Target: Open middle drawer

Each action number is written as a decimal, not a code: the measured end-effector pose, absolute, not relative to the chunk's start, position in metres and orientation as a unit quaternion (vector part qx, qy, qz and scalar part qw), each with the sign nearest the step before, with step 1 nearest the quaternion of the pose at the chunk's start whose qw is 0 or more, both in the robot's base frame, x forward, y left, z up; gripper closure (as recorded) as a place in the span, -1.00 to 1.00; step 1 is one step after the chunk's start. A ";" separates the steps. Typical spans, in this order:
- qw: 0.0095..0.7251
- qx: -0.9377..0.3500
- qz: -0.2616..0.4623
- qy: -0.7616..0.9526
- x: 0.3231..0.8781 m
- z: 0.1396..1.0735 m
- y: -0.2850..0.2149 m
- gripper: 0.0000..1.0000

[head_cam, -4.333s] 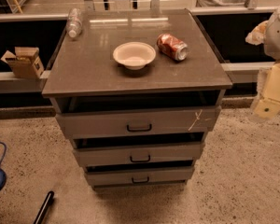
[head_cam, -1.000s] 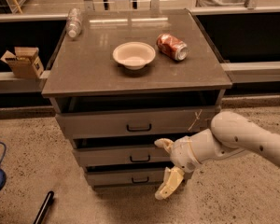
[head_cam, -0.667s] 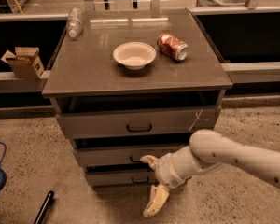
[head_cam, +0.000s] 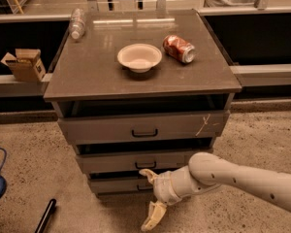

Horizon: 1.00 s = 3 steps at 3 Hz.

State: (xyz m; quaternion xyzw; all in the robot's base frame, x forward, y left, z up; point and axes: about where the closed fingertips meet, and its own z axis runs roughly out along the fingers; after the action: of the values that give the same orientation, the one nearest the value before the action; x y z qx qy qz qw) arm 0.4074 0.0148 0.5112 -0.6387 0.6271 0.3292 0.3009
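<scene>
Jaws spread wide, the pale two-finger gripper (head_cam: 151, 196) has slid left, upper finger just under the dark loop handle (head_cam: 145, 165) of the wide grey middle drawer (head_cam: 111, 162), second of three; nothing grasped yet.

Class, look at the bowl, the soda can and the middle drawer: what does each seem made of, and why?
The bowl: likely paper or foam; matte off-white, thin rim. The soda can: metal, probably aluminium; shiny silver end, red printed side. The middle drawer: painted metal or laminate, unclear; flat grey front. The gripper hangs just below that drawer's handle, jaws open.
</scene>
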 end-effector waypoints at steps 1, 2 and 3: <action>0.308 -0.637 0.321 0.629 0.421 0.501 0.013 -1.00; 0.335 -0.632 0.295 0.633 0.450 0.495 -0.001 -1.00; 0.364 -0.630 0.281 0.626 0.481 0.490 -0.016 -1.00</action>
State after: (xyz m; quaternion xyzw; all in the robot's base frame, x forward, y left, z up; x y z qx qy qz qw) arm 0.4814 -0.0164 0.4900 -0.6299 0.6257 0.2814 0.3640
